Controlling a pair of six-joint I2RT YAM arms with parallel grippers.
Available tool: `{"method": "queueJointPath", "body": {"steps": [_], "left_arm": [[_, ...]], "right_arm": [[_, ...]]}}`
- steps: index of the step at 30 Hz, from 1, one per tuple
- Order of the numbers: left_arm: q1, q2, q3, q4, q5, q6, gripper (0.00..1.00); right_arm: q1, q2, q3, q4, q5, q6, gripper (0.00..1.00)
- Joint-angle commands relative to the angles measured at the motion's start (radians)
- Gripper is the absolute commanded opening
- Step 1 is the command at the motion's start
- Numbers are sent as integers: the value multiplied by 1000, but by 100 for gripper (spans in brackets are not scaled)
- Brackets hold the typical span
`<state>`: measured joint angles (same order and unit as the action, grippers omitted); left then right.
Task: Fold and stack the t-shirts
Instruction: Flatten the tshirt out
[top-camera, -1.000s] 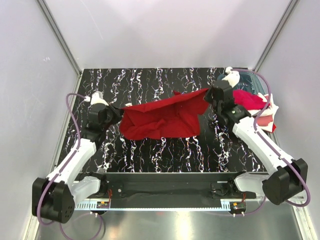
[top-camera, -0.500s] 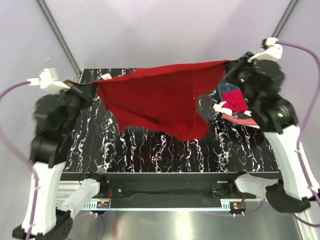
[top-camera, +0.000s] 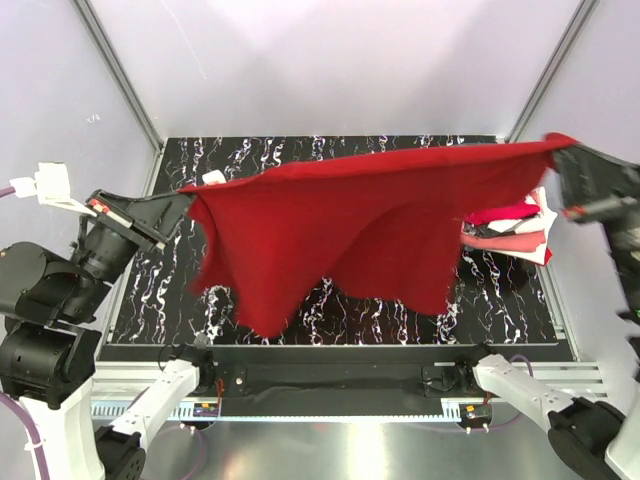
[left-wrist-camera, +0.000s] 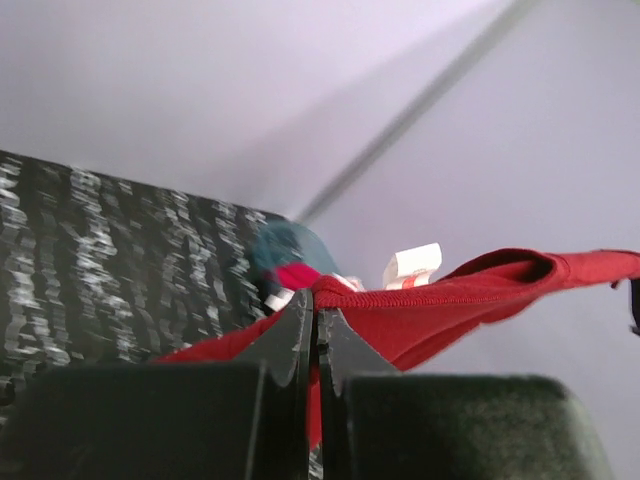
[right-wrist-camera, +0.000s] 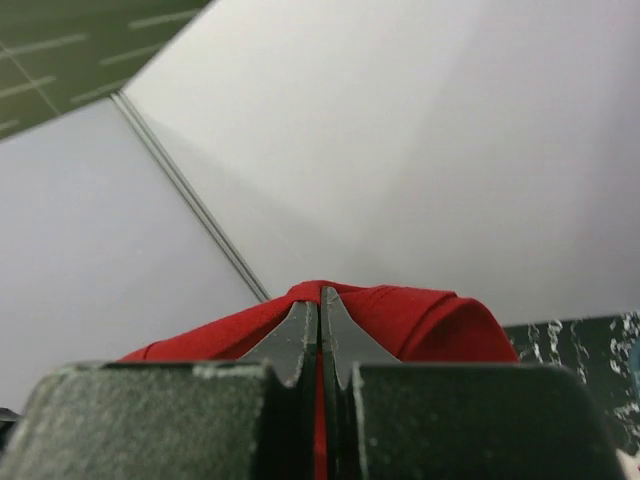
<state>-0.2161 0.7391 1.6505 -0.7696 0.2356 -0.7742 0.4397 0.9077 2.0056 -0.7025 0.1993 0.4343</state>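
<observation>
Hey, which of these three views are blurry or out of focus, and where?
Top external: mostly sharp, though the right pincer at the frame edge looks smeared. Left wrist: the marbled table and teal bin are blurred; the red t-shirt hem is crisper. Right wrist: the pincer's dark body fills the foreground, nearly featureless.

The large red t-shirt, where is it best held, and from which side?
Probably the two ends of the top edge of the red t-shirt, left hand from the left, right hand from the right: it hangs spread, that edge taut.
</observation>
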Motion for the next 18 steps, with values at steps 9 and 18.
{"method": "queueJointPath", "body": {"steps": [9,18], "left_arm": [[29,-72,-34,162,203,-182,0],[27,-93,-700,432,171,-200,0]], "right_arm": [[-6,-9,59,72,140,-66,0],[-4,209,-270,290,10,-3,0]]}}
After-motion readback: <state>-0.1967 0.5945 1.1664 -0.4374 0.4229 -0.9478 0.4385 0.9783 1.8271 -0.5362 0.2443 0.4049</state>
